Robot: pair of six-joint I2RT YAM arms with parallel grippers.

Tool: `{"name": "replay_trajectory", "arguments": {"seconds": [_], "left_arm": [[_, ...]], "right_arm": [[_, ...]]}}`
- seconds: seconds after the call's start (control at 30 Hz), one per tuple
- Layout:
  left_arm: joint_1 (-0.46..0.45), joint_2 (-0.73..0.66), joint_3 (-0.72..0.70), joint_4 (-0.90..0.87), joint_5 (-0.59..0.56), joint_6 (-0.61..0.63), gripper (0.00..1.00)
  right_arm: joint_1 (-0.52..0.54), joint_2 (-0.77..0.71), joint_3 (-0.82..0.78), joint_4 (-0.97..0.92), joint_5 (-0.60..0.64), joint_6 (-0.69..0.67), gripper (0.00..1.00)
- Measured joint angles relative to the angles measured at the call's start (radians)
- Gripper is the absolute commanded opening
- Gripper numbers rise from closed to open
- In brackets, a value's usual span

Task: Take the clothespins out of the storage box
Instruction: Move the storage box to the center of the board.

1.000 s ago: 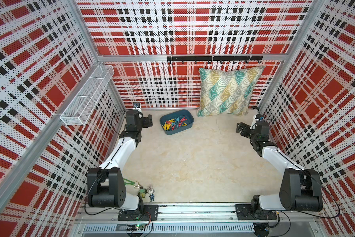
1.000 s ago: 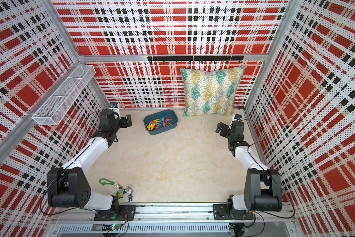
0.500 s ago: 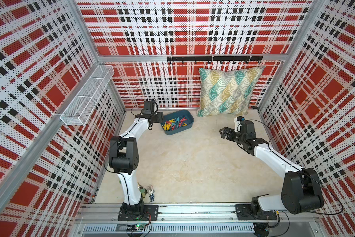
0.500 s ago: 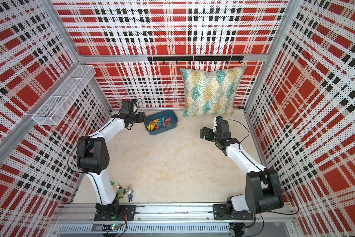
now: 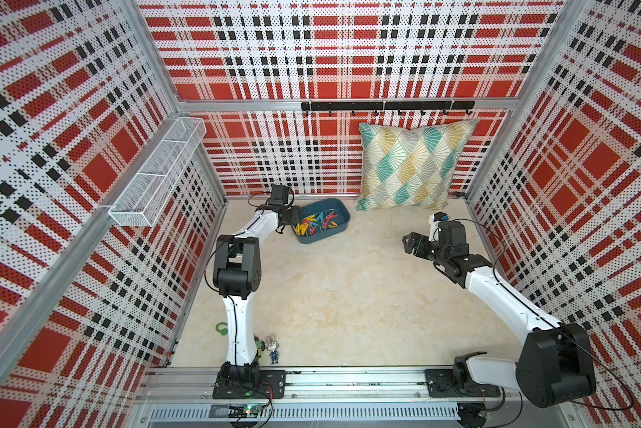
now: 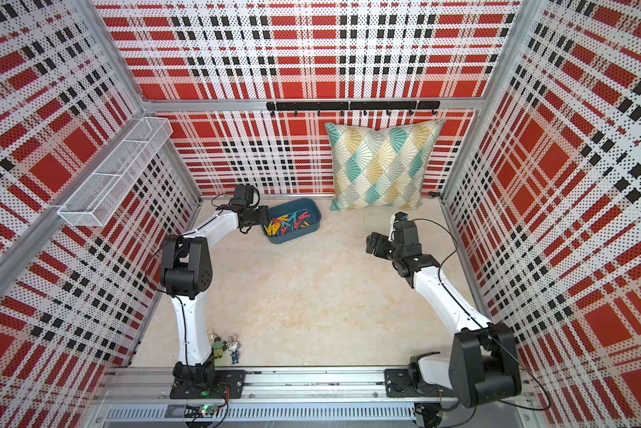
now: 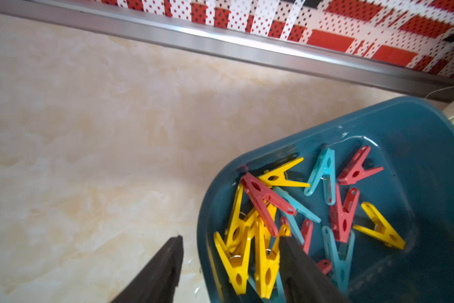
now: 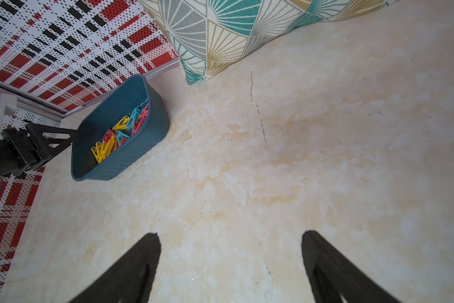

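Left pincer (image 7: 231,238) is at the left end of the storage box (image 7: 417,157), jaws partly apart and straddling the box wall. One finger (image 7: 165,262) is outside over the surface (image 7: 89,157), the other (image 7: 299,265) is inside above the clothespins (image 7: 262,199). We can't tell if the inner finger touches a pin, and we see no grip on anything.

Every pin we see lies inside the box: yellow, red and teal, piled loosely and overlapping, densest toward the left end.

In a top view the box (image 5: 319,239) sits a little left of centre on the surface, angled, close to the far wall. It is just left of the pillow (image 5: 411,166), which leans on that wall.

Right pincer (image 8: 230,233) is wide, holds nothing, and is over bare surface on the right, well apart from the box and pointing left.

Near-left, by the left arm's base, are the keychain figurines (image 5: 272,344) and the green clip (image 5: 221,328). The wire basket (image 5: 159,166) hangs on the left wall.
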Motion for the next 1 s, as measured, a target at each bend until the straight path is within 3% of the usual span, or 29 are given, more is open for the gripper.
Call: {"name": "replay_trajectory", "arguments": {"seconds": [0.37, 1.0], "left_arm": [[-0.013, 0.034, 0.011, -0.006, -0.067, -0.024, 0.52], [-0.029, 0.034, 0.011, 0.000, -0.105, -0.045, 0.12]], "right_arm": [[0.000, -0.010, -0.023, -0.002, 0.002, 0.001, 0.88], [0.000, -0.038, -0.031, -0.004, 0.006, 0.000, 0.86]]}}
